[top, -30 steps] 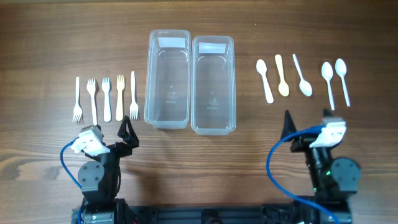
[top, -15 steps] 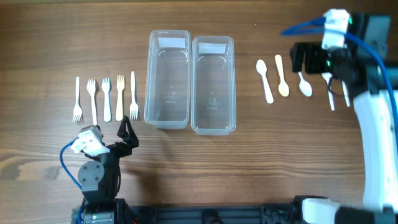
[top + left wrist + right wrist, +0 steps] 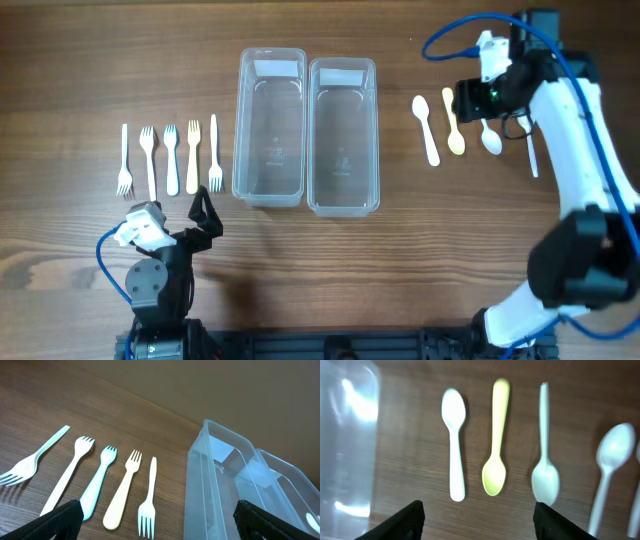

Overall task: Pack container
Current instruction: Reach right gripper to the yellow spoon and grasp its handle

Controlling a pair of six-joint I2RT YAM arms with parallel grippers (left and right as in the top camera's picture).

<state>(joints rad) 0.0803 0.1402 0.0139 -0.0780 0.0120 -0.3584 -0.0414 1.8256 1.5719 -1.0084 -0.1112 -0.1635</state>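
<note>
Two clear plastic containers, left point(image 3: 270, 127) and right point(image 3: 343, 135), stand side by side at the table's middle, both empty. Several forks point(image 3: 170, 158) lie in a row to their left. Spoons lie in a row to the right: a white one point(image 3: 426, 128), a yellow one point(image 3: 453, 130), a pale one point(image 3: 489, 137); the arm hides the others. My right gripper point(image 3: 464, 102) is open and empty above the yellow spoon point(image 3: 496, 445), jaws point(image 3: 480, 520) apart. My left gripper point(image 3: 205, 212) is open and empty near the front edge; its wrist view shows its jaws point(image 3: 160, 522) short of the forks point(image 3: 130, 490).
The right arm's white link point(image 3: 570, 140) crosses the far right spoons. In the left wrist view the left container's wall point(image 3: 200, 490) stands just right of the forks. Bare wood lies between the containers and the front edge.
The right arm left its parked pose at the front right and swung to the back, then shifted left over the spoons. The left arm has not moved.
</note>
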